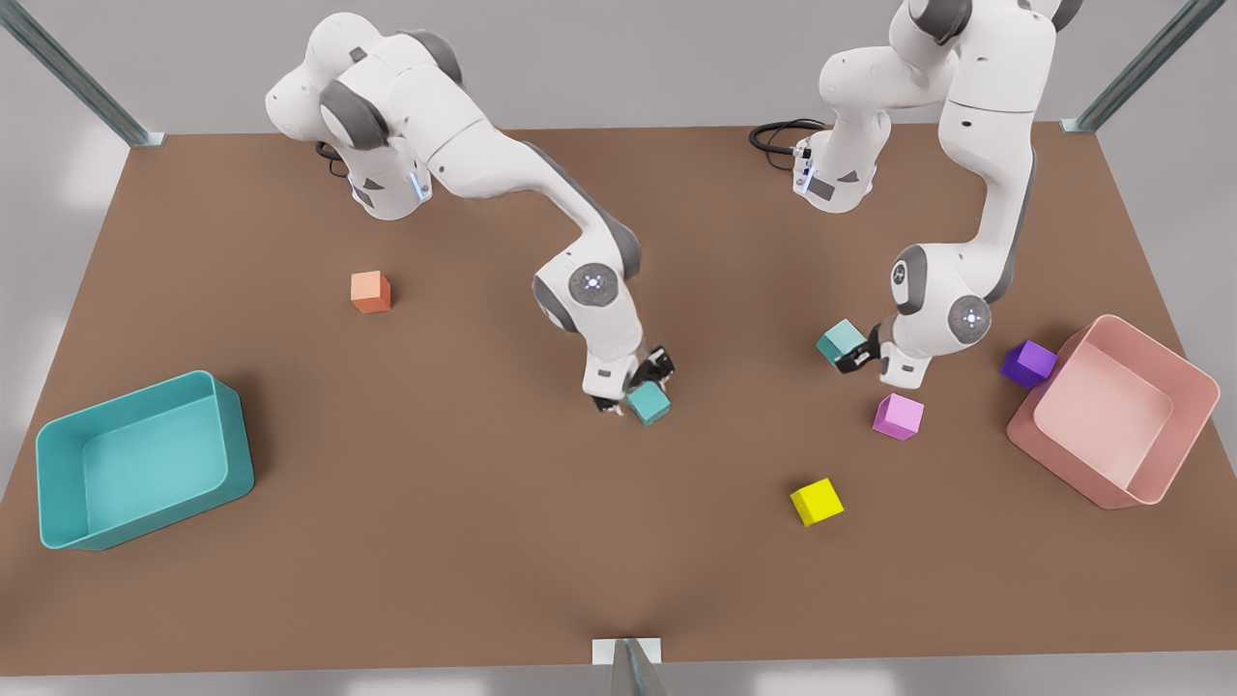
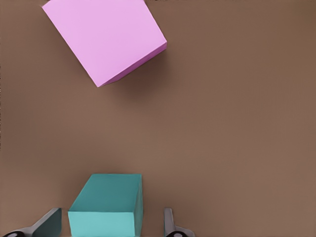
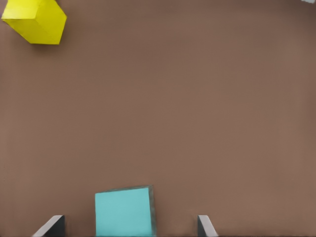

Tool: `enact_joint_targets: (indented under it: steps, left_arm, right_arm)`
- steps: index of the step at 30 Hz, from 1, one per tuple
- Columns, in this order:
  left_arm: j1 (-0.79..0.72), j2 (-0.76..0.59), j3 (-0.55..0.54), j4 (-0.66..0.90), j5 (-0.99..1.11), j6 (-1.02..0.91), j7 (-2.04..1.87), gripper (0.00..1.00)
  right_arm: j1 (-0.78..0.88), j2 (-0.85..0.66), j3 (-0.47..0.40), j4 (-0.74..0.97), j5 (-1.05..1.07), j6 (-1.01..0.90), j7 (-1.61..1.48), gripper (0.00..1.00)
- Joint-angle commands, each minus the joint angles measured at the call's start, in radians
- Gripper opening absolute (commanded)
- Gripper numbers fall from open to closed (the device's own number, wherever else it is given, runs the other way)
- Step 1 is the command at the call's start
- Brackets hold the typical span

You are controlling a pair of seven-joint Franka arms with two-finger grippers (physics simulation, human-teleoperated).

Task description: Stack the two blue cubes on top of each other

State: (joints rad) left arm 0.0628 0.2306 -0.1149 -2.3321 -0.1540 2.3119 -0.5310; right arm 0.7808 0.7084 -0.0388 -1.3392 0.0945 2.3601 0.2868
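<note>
Mid-table: right gripper (image 1: 633, 394) wide open, straddling teal cube (image 1: 648, 403), nothing clamped. Front view's right: left gripper (image 1: 855, 354) open around second teal cube (image 1: 841, 340), beside pink cube (image 1: 898, 416). Both poised for pickup.

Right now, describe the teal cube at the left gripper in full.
The teal cube is small, plain and matte, with sharp edges and no markings. It sits on the brown table between the open fingers of the left gripper, a gap on each side, the pink cube nearby.

Blue cubes (image 1: 649, 403) matte; table (image 1: 464, 541) matte brown.
</note>
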Motion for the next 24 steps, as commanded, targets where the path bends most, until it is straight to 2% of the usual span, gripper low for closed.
enact_joint_targets:
  steps: [1,3,4,5,7,8,9,10,11,12,17,24]
  left_arm:
    - [0.003,0.001,0.000,-0.009,0.027,0.021,-0.123,1.00]
    - [0.015,0.009,0.000,-0.012,0.050,0.023,-0.124,1.00]
    - [0.015,0.009,0.000,-0.012,0.050,0.023,-0.124,1.00]
    - [0.015,0.009,0.000,-0.018,0.050,0.023,-0.126,1.00]
    - [0.011,-0.004,0.000,-0.039,0.047,0.026,-0.124,1.00]
    - [0.009,-0.004,0.000,-0.039,0.044,0.027,-0.126,1.00]
    - [0.005,-0.004,-0.002,-0.039,0.033,0.027,-0.126,1.00]
    - [0.005,-0.004,-0.002,-0.039,0.033,0.029,-0.126,1.00]
    - [0.003,-0.004,-0.002,-0.039,0.031,0.029,-0.126,1.00]
    - [0.002,-0.004,-0.002,-0.039,0.031,0.029,-0.126,1.00]
    - [-0.015,0.009,-0.002,-0.043,0.031,0.029,-0.124,1.00]
    - [-0.028,0.087,-0.002,-0.041,0.033,0.084,-0.123,1.00]
  right_arm:
    - [-0.051,-0.063,0.000,0.055,0.088,-0.307,0.295,1.00]
    - [-0.173,-0.142,-0.010,0.058,0.079,-0.634,0.285,1.00]
    - [-0.308,-0.142,-0.010,0.060,0.074,-0.803,0.120,1.00]
    - [-0.448,-0.130,-0.010,0.060,0.030,-0.883,-0.134,1.00]
    - [-0.583,-0.093,-0.032,0.063,-0.136,-0.883,-0.537,1.00]
    - [-0.589,-0.101,-0.072,0.089,-0.186,-0.889,-0.681,1.00]
    - [-0.592,-0.214,-0.101,0.075,-0.200,-0.944,-0.735,1.00]
    - [-0.610,-0.450,-0.093,-0.072,-0.200,-0.953,-0.729,1.00]
    - [-0.610,-0.563,-0.056,-0.109,-0.229,-0.956,-0.736,1.00]
    - [-0.610,-0.603,-0.010,-0.121,-0.263,-0.964,-0.729,1.00]
    - [-0.618,-0.560,-0.009,-0.146,-0.205,-0.969,-0.552,1.00]
    - [-0.615,-0.540,-0.013,-0.140,-0.197,-0.976,-0.523,1.00]
